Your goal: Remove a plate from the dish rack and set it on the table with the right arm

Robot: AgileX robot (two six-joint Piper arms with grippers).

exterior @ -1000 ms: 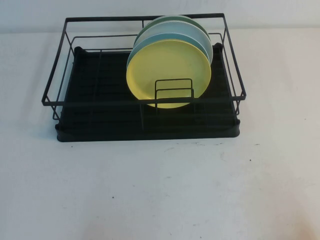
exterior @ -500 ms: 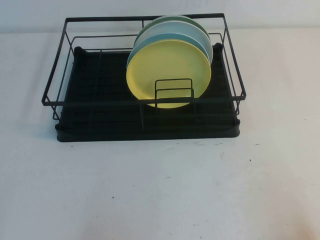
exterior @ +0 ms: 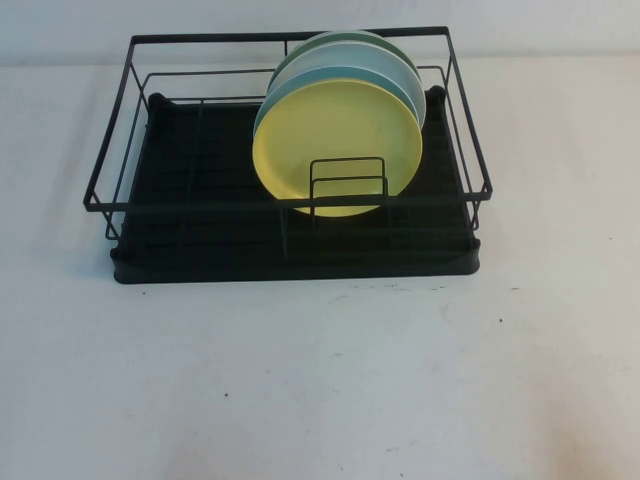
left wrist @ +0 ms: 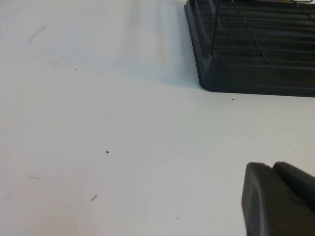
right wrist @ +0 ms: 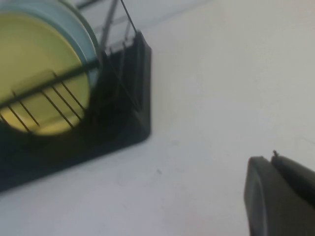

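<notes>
The pale yellow plate (exterior: 335, 145) stands upright at the front of a stack in the black wire dish rack (exterior: 290, 250), with a light blue plate (exterior: 400, 85) and a green plate (exterior: 345, 40) behind it. It also shows in the right wrist view (right wrist: 37, 64), behind the rack wires. Neither arm shows in the high view. My right gripper (right wrist: 273, 160) is shut and empty over the white table (exterior: 320, 380), off the rack's corner (right wrist: 140, 118). My left gripper (left wrist: 270, 167) is shut and empty over the table, off the rack's other front corner (left wrist: 216, 78).
Small upright wire dividers (exterior: 347, 185) stand in front of the yellow plate. The rack's top rail (exterior: 290, 203) crosses in front of the plates. White table lies in front of the rack and on both sides.
</notes>
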